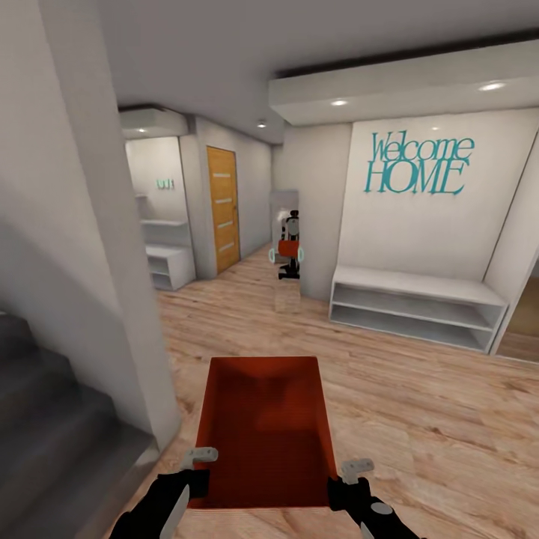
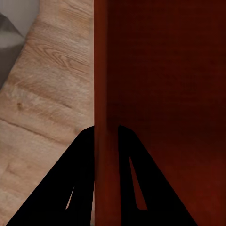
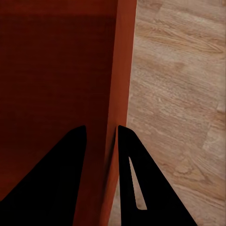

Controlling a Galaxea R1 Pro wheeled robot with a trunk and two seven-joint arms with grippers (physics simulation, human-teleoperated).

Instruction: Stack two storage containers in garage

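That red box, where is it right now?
In the head view the storage container hangs low at centre, above the wood plank floor, its side walls pinched by the left gripper and the right gripper, with the stairs on its left.

- I get a bright, even picture from the head view, lit by recessed ceiling spots (image 1: 339, 102).
- The wall (image 1: 45, 224) on my left is shaded grey.
- Straight lines lean at the edges.
- Both wrist views look soft; the container (image 1: 262, 430) interior is dim.

Wood floor (image 1: 419, 404), white bench (image 1: 416, 305), orange door (image 1: 223, 209)
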